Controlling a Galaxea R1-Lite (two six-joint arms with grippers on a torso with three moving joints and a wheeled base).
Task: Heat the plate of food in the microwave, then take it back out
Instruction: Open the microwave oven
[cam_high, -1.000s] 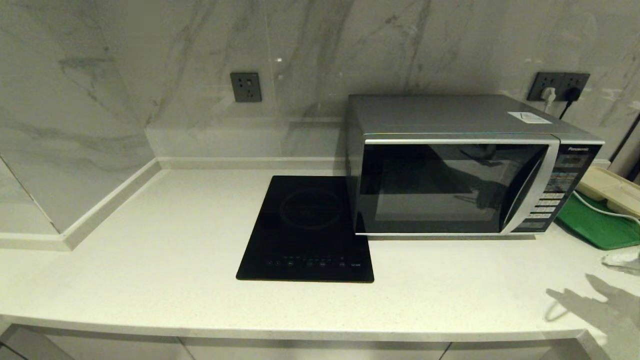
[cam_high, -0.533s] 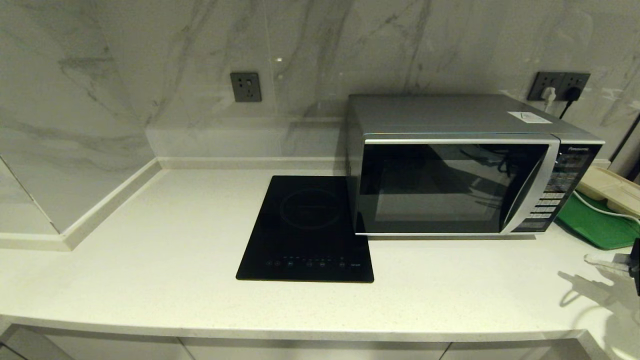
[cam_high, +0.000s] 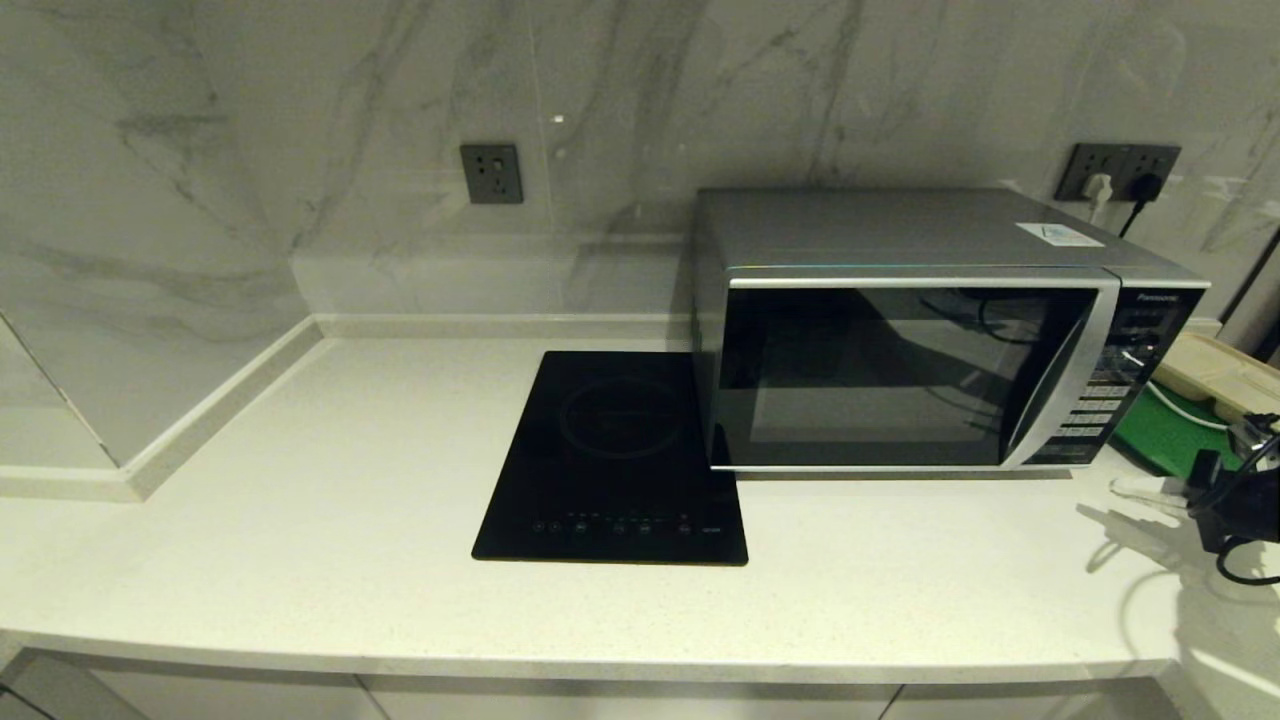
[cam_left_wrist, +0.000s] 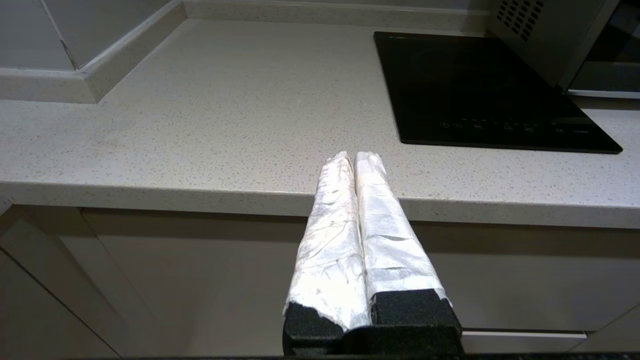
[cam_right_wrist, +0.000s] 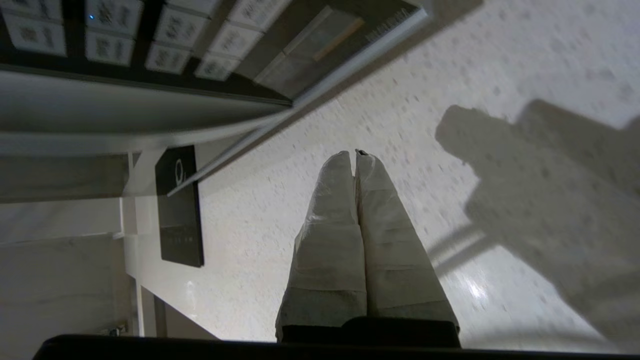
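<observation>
The silver microwave stands on the counter at the right with its dark glass door closed. Its keypad shows close in the right wrist view. My right gripper hovers over the counter just right of the microwave's front corner, its white-wrapped fingers pressed together and empty. My left gripper is held above counter height at the front edge, shut and empty, out of the head view. The plate of food is not visible in any view.
A flat black induction cooktop lies left of the microwave. A green tray with a beige compartment tray on it sits at the far right. Wall sockets with plugs are behind the microwave.
My right arm has come into the head view from the right edge and moved left toward the microwave's keypad side. The left arm has not moved.
</observation>
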